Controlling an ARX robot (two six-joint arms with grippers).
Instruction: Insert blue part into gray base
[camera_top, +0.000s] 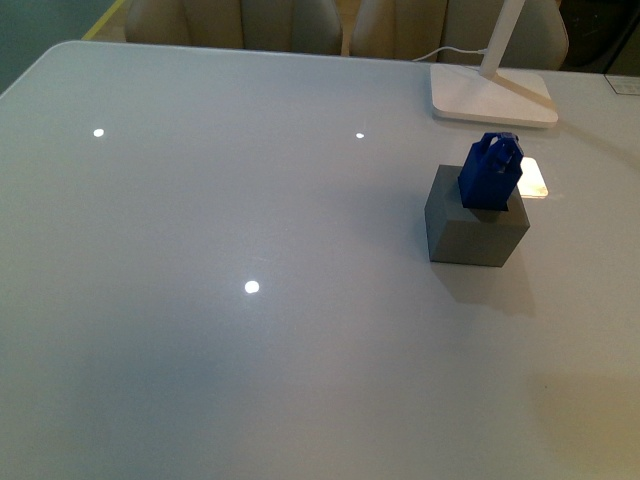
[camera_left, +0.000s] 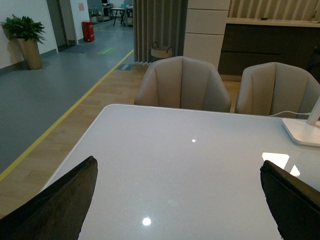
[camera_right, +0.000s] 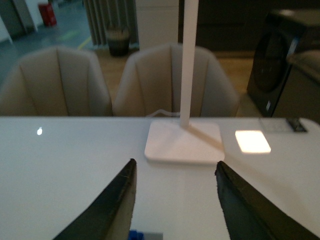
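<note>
Blue part (camera_top: 491, 170) sits in the gray base (camera_top: 474, 232) at 2 o'clock, left gripper (camera_left: 177, 162) and right gripper (camera_right: 176, 162) both spread apart, empty.

The front camera looks steeply down on the desk (camera_top: 200, 350), chairs (camera_top: 235, 22) along its far edge. The left wrist camera sits low over the desk, facing those chairs and a corridor (camera_left: 75, 55) beyond, left fingers (camera_left: 55, 205) framing the view. The right wrist camera sits close to the lamp foot (camera_right: 182, 142), right fingers (camera_right: 112, 205) in the foreground. All three share desk, chairs and lamp foot.
</note>
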